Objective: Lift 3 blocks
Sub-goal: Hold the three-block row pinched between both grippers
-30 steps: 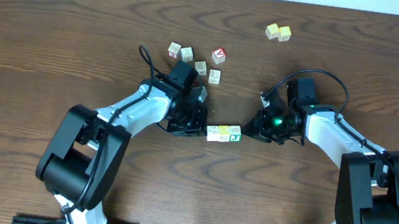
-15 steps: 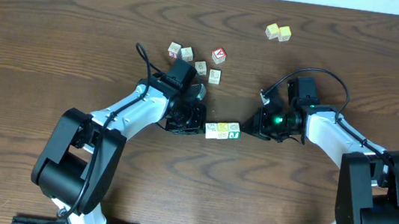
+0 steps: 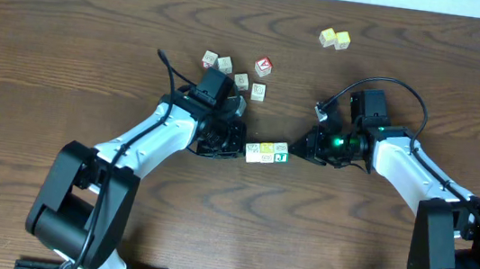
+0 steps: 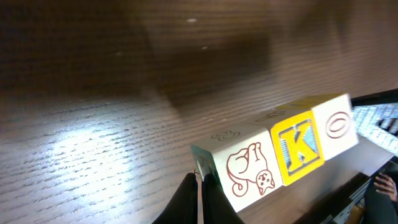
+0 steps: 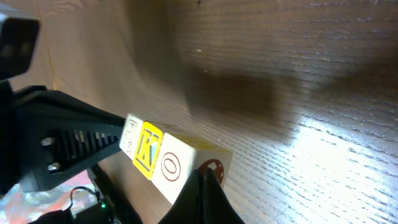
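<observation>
Left wrist view, nearest first: left gripper [image 4: 199,194] fully closed, clasping nothing between its fingers, joined tips butted against the end face of the plain whitish block [image 4: 245,168]. Likewise at the far end: right gripper [image 5: 203,188] closed to a point, pressed on the J block [image 5: 171,167]. Keep both pushes level, opposed and centred on those end faces; raise at one pace, or risk buckling at the yellow block [image 4: 300,146] in the middle. Avoid easing either arm outward. As for looks: small wooden cubes in a tight straight row [image 3: 267,153] between the arms, near the middle of the table [image 3: 67,60], apparently just clear of the wood, judging by the detached shadow; red-line cat, pale K framed in yellow, red oval, green J on top.
</observation>
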